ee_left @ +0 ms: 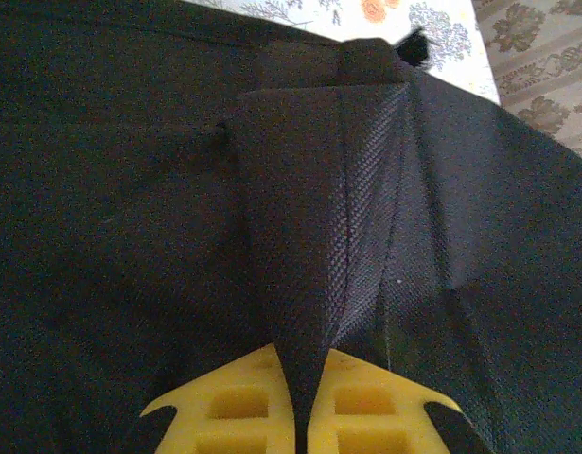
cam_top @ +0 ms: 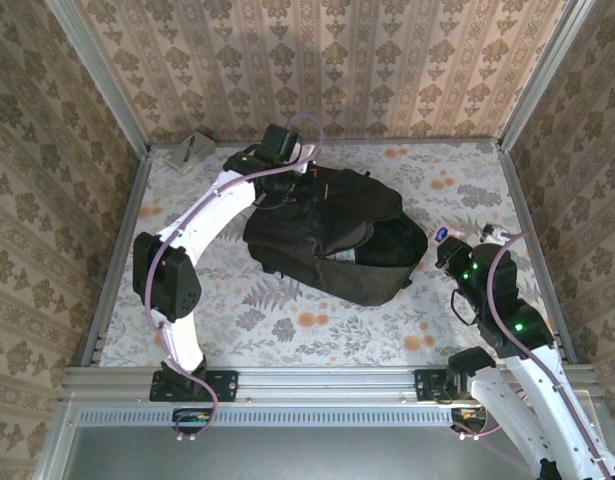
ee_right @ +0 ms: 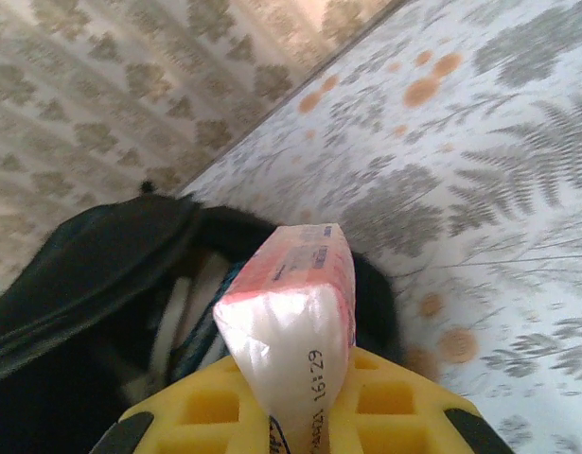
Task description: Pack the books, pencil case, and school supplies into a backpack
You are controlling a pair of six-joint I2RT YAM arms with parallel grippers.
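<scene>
The black backpack [cam_top: 327, 235] lies mid-table with its mouth facing right. At its back edge my left gripper [cam_top: 299, 172] is shut on a pinched fold of the backpack's woven fabric [ee_left: 347, 189], which rises between the yellow fingers [ee_left: 238, 407]. My right gripper [cam_top: 449, 245] hovers just right of the mouth, shut on a pink-white packet [ee_right: 295, 284] of the school supplies that sticks out ahead of its fingers [ee_right: 390, 407]. Inside the open mouth [ee_right: 92, 274], white page edges and a teal stripe of books [ee_right: 182, 317] show. The pencil case is hidden.
A small grey object [cam_top: 194, 150] lies in the back left corner. Metal frame posts and patterned walls [cam_top: 547, 120] close in the table on three sides. Bare floral tablecloth [cam_top: 317, 330] spreads in front of the backpack.
</scene>
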